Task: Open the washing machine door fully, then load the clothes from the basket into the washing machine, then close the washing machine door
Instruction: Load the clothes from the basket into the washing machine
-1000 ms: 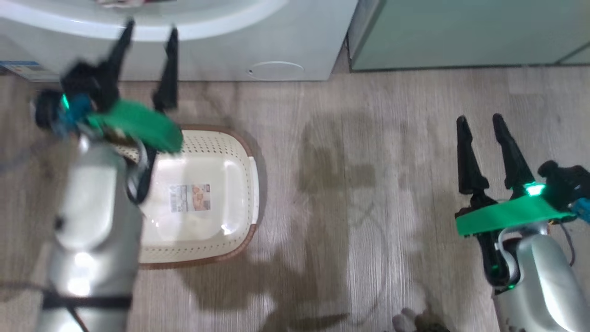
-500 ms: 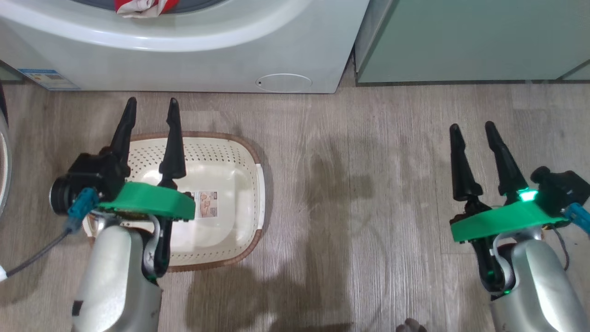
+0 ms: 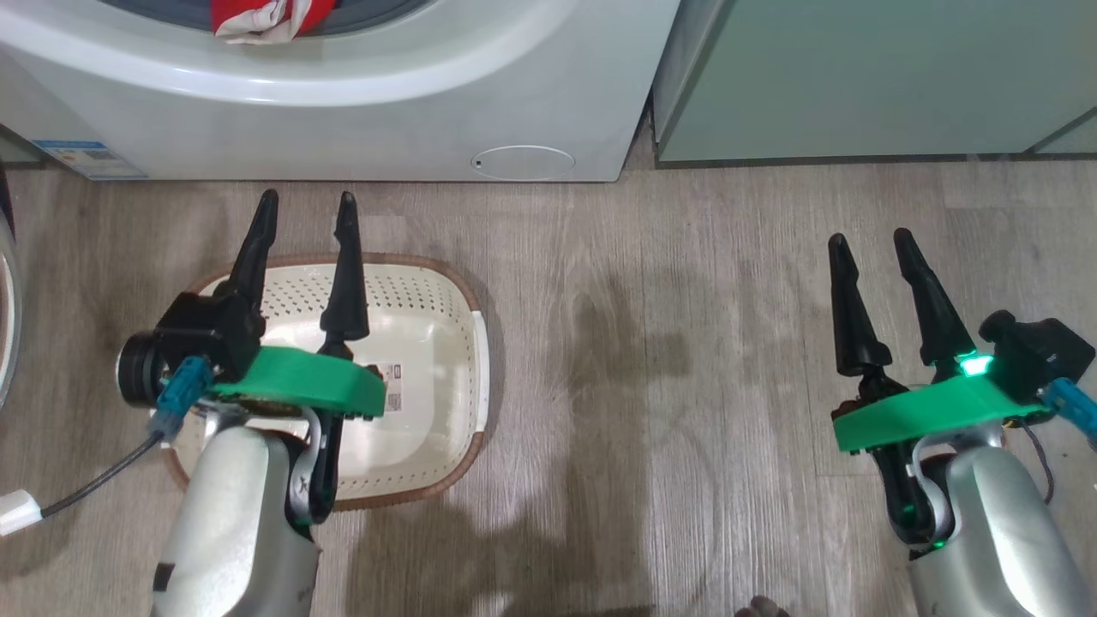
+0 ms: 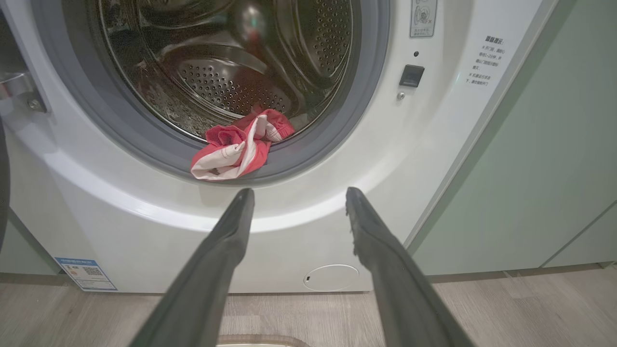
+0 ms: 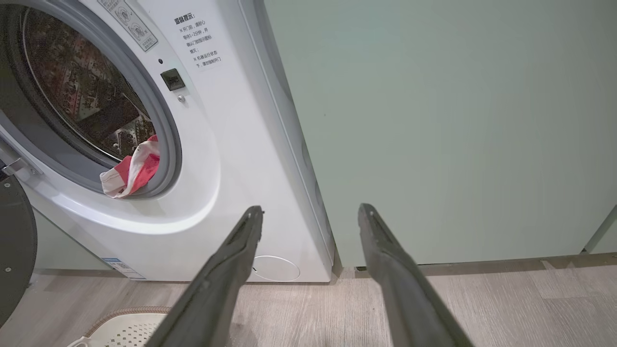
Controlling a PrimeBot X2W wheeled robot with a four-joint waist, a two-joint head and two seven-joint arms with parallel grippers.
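The washing machine door (image 5: 14, 241) is standing open. Loading's prob. done: the clothes (image 4: 238, 152) are lying in the washing machine (image 4: 434, 144) drum mouth, spilling over its grey ring. The basket (image 3: 428, 343) is sitting bare on the floor. Left pincer (image 3: 307, 197) & right pincer (image 3: 868, 237) are hovering released. Remaining: closing the door.

The white washing machine (image 4: 434, 144) stands with its black-rimmed door (image 5: 14, 250) swung wide open. The red and white clothes (image 4: 238, 152) lie bunched at the lower edge of its drum mouth. The cream perforated basket (image 3: 411, 291) sits upright and empty on the floor (image 3: 686, 343), near the machine's front.
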